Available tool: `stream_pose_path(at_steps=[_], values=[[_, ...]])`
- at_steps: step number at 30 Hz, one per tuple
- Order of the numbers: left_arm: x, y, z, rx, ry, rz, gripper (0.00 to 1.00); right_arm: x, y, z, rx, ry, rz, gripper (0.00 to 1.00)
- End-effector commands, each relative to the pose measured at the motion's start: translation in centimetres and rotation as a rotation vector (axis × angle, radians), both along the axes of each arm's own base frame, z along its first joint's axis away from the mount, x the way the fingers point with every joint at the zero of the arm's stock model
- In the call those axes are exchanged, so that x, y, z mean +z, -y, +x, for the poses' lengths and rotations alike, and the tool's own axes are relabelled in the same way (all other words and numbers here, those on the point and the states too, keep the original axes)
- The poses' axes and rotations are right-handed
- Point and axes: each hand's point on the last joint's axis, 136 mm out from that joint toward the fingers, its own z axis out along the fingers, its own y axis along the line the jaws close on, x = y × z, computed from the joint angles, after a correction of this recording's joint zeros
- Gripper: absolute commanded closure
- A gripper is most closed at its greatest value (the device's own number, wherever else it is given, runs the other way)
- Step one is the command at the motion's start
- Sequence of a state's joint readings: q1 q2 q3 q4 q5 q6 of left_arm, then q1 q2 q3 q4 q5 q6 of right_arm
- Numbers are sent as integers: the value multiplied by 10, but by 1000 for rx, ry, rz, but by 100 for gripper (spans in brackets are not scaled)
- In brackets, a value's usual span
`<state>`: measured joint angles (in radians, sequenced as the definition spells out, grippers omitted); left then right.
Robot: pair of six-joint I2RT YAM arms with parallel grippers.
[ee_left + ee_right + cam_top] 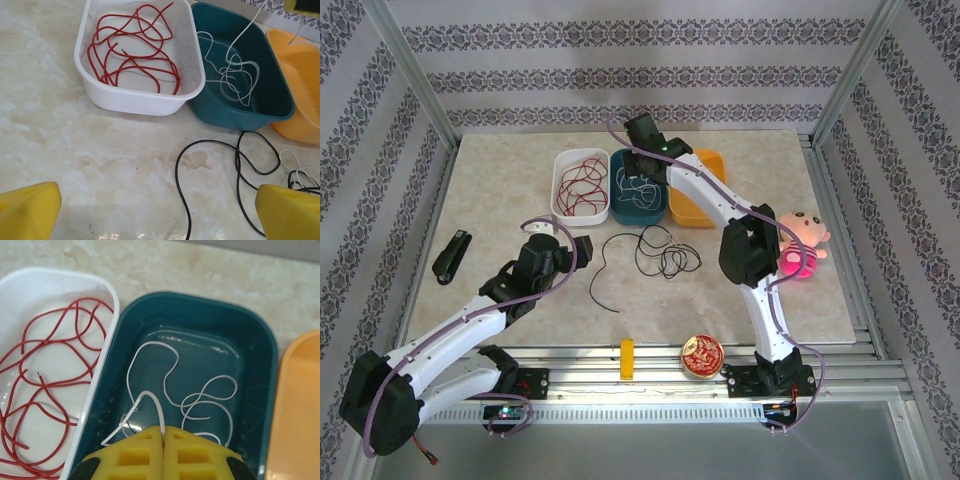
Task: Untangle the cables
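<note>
Right wrist: right end effector [163, 434] clenched on white cable [150, 343] trailing into teal bin [200, 300].

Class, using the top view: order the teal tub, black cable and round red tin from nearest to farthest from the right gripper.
1. Teal tub, directly beneath the right gripper.
2. Black cable, mid-table.
3. Round red tin, at the near edge.

No legible text, label, brand or number in any view. The round red tin [702, 356] at the near edge, between the arm bases, carries gold markings on its lid. They are too small and blurred to read as characters or a brand.
</note>
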<state>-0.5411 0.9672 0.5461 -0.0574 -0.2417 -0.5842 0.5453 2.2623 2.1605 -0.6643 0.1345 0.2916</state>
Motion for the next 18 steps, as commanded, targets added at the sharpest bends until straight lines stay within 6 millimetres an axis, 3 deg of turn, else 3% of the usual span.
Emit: stream_pose_path(at_steps=[1, 9, 15, 18], values=[[-5, -8, -4, 25, -15, 11, 1, -7, -1, 4, -30, -52, 70, 95], [-8, -4, -2, 10, -28, 15, 1, -40, 10, 13, -100, -172, 199, 82], [-7, -2, 0, 1, -32, 14, 1, -38, 5, 15, -90, -180, 225, 76], [-7, -2, 0, -2, -32, 15, 1, -26, 9, 13, -83, -160, 214, 76]])
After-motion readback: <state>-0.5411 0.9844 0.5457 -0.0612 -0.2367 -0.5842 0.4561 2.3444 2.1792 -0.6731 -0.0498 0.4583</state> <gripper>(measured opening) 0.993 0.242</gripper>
